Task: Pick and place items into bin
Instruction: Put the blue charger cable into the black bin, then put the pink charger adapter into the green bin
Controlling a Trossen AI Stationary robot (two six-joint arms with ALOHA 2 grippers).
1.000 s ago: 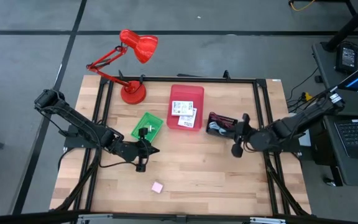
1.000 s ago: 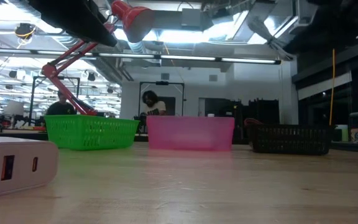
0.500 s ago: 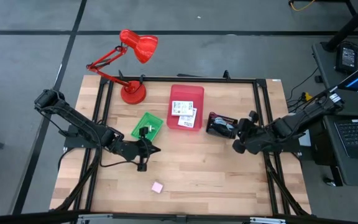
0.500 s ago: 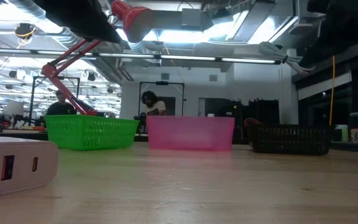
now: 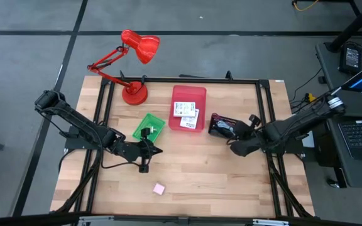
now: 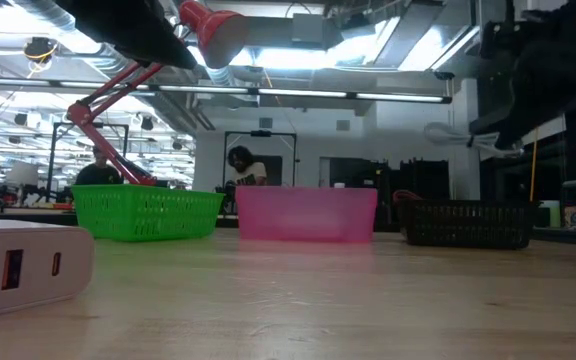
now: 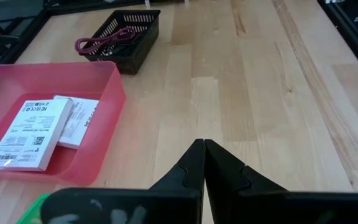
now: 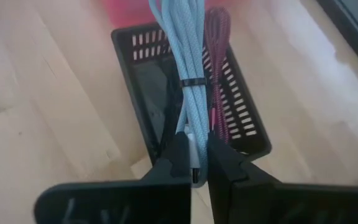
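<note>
The right gripper [image 8: 191, 163] hangs above the black mesh basket [image 8: 244, 127], its fingers pinched on a coiled pale-blue cable [image 8: 182, 62] whose bundled length stretches out over the basket, beside the purple cord [image 8: 218, 74] already lying inside. In my judgement the main risk is the release: the coil is long and the basket narrow, so if the fingers let go while the bundle lies off-centre, an end could drape over the rim or drag the purple cord out. A low pass could also nudge the light basket across the wooden surface [image 5: 200, 169].

The left gripper [image 7: 202, 163] waits with its fingers pressed together, empty, near the green basket [image 5: 148, 127]. The pink cube [image 5: 159, 188] sits alone on the surface, well apart from either arm. Two white printed packets [image 5: 185, 115] lie in the red bin [image 5: 188, 94].
</note>
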